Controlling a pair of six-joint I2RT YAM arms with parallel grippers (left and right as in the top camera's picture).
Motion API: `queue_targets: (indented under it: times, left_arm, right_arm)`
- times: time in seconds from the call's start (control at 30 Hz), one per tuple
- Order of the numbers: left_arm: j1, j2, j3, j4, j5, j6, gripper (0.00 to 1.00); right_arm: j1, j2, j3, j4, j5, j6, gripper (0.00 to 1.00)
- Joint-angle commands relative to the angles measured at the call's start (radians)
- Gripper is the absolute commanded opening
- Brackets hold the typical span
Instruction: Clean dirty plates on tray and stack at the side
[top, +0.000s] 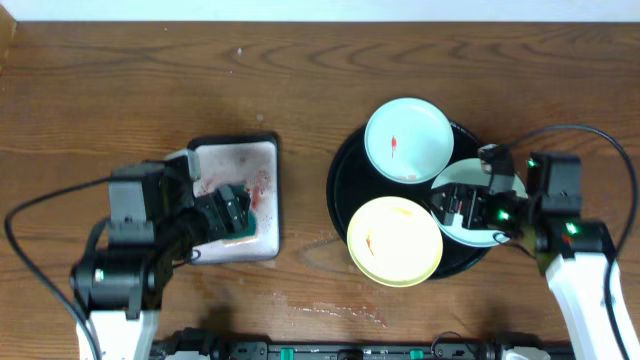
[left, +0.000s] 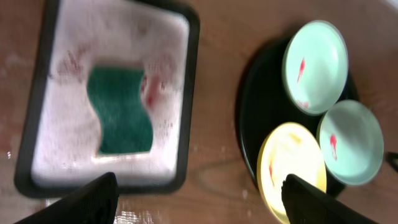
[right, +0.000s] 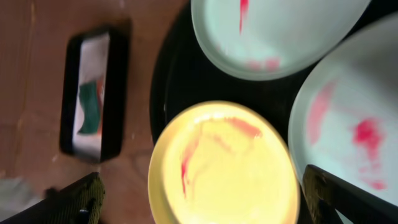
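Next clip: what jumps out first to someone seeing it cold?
Three sauce-smeared plates crowd the black tray at right: a mint one at the back, a yellow one in front, another mint one under the right gripper. At left, a green sponge lies in a red-smeared silver tray, below the left gripper.

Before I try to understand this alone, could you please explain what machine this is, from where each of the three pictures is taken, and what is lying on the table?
These are two robot arms at a wooden table. One picture looks down from above; the other two come from a camera on each wrist.

From above, the left tool hangs over a small silver tray with a green sponge in it. The right tool is over the large black tray. On that tray lie three sauce-smeared plates: two mint-blue, one at the back and one under the right tool, and one yellow plate.

Both tools look open and hold nothing.
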Motion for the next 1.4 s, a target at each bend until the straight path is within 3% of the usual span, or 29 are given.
queue_targets:
  times: [0.0, 0.13, 0.27, 0.33, 0.53, 0.67, 0.8, 1.03, 1.1, 1.37]
  left_arm:
    - [0.002, 0.065, 0.04, -0.063, 0.037, -0.008, 0.84]
    - [0.002, 0.089, 0.04, -0.093, 0.097, 0.036, 0.84]
    - [0.002, 0.079, 0.04, -0.069, 0.127, 0.085, 0.84]
    - [0.002, 0.076, 0.04, -0.056, 0.145, 0.085, 0.84]
    - [0.002, 0.076, 0.04, -0.07, 0.148, 0.085, 0.84]
    - [0.002, 0.076, 0.04, -0.08, 0.148, 0.085, 0.8]
    - [0.002, 0.076, 0.04, -0.075, 0.159, 0.085, 0.67]
    - [-0.102, 0.076, 0.04, -0.022, 0.181, 0.085, 0.66]
    - [-0.152, 0.076, 0.04, 0.016, 0.18, 0.085, 0.67]
    - [-0.362, 0.1, 0.04, 0.159, -0.003, -0.041, 0.68]
  right_arm:
    - [0.01, 0.101, 0.019, -0.053, -0.083, 0.014, 0.99]
    - [0.026, 0.156, 0.019, -0.191, 0.076, 0.018, 0.92]
    - [0.083, 0.181, -0.023, -0.27, 0.293, 0.087, 0.66]
    - [0.111, 0.183, -0.067, -0.22, 0.288, 0.133, 0.67]
    - [0.191, 0.183, -0.22, -0.024, 0.29, 0.272, 0.35]
    - [0.192, 0.183, -0.248, 0.073, 0.294, 0.288, 0.01]
    - [0.192, 0.183, -0.247, 0.211, 0.293, 0.243, 0.01]
    - [0.192, 0.183, -0.221, 0.429, 0.36, 0.053, 0.01]
    - [0.193, 0.185, -0.221, 0.444, 0.377, -0.008, 0.01]
    - [0.193, 0.277, -0.221, 0.404, 0.419, -0.036, 0.01]
